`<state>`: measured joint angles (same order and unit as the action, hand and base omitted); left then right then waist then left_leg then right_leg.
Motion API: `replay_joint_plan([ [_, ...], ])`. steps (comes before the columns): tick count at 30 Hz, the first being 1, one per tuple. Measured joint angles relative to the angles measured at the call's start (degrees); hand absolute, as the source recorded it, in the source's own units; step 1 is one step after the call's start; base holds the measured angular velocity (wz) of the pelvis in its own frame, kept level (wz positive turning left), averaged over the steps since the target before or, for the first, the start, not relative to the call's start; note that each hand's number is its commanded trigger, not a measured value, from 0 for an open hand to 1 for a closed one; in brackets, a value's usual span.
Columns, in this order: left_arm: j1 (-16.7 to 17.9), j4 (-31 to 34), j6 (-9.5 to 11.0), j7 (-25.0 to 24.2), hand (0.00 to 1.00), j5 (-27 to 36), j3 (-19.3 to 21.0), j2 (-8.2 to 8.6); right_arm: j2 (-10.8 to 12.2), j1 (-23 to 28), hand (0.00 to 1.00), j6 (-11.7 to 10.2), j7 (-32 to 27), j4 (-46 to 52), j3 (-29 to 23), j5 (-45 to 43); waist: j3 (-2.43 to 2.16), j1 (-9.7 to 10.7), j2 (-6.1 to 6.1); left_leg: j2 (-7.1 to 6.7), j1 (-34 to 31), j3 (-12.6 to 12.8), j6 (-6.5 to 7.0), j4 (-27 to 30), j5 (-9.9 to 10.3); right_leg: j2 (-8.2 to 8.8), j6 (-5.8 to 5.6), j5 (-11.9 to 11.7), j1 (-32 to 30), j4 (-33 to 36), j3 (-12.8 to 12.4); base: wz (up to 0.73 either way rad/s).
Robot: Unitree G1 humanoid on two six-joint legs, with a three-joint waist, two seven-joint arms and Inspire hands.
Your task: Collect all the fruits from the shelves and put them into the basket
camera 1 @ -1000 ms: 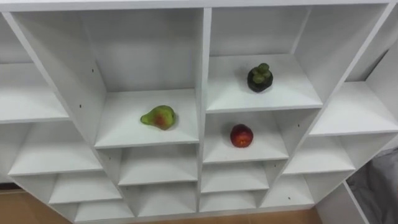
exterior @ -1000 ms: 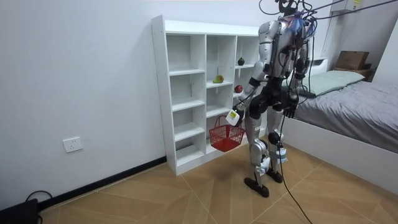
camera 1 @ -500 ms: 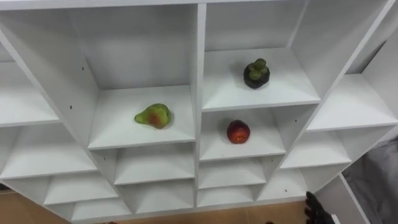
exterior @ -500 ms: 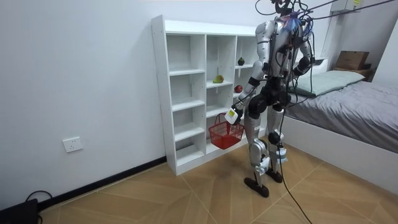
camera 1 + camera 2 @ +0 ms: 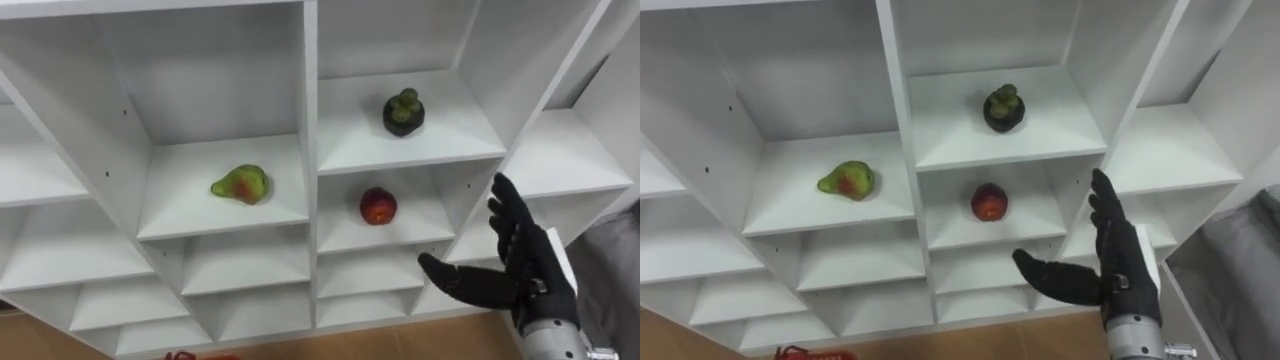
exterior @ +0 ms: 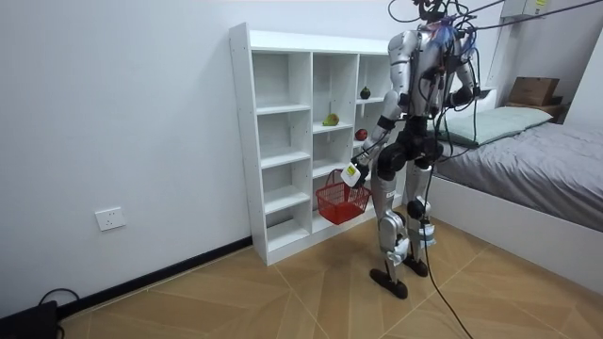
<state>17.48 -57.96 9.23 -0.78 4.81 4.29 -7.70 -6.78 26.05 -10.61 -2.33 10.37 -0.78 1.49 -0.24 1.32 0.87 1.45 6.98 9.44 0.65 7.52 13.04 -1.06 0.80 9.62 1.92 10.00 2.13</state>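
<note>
Now the black right hand (image 5: 525,262) spreads wide near the round red fruit (image 5: 377,206), which looks light, firm and smooth, best cupped round its middle; the left hand (image 6: 353,175) carries the red wire basket (image 6: 342,201).

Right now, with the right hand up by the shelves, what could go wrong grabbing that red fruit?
1. The open right hand sits below and right of the red fruit; reaching in, it may knock the edge of the shelf.
2. The fruit lies loose; a nudge could roll it deeper or off the ledge.
3. The red basket hangs low from the left hand, so a weak grasp might drop the fruit on the way.
</note>
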Motion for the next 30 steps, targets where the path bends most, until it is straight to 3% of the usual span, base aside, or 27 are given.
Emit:
replay_joint_plan([
  [7,0.8,0.0,0.2,-1.1,1.0,0.0,0.0,-0.27,-2.2,-0.5,0.0,-1.5,-3.0,4.8,0.8,-6.9,-0.14,-0.4,-0.43,0.01,-0.3,0.1,0.0,0.2,0.0,-0.01,0.02,-0.1,0.2,-0.1,-0.1,0.0],
  [15,0.6,-0.1,0.2,-1.4,1.0,0.0,0.0,-0.7,-2.6,-3.6,0.0,-2.0,-6.4,8.6,0.9,-11.3,0.25,-1.1,-0.97,0.03,-0.3,0.2,0.01,0.1,0.0,-0.06,0.05,-0.2,0.2,-0.1,-0.2,0.0],
  [23,-0.7,-0.2,-0.1,-1.1,1.0,-0.5,0.0,-1.16,-5.4,-8.9,0.0,-2.0,-7.5,5.8,1.7,-5.0,0.35,-2.9,-1.94,0.01,-0.4,-0.1,0.01,0.1,0.0,0.03,-0.03,-0.3,0.2,-0.4,0.4,0.0],
  [30,-1.4,-0.2,-0.5,-1.3,1.0,-3.4,0.2,-1.37,-5.5,-14.2,0.0,-1.4,-6.8,4.9,-0.4,-1.8,0.42,-2.6,-1.84,0.08,-0.8,-0.9,-0.01,0.2,0.0,0.1,0.01,-0.3,0.2,-0.3,1.3,0.04],
])
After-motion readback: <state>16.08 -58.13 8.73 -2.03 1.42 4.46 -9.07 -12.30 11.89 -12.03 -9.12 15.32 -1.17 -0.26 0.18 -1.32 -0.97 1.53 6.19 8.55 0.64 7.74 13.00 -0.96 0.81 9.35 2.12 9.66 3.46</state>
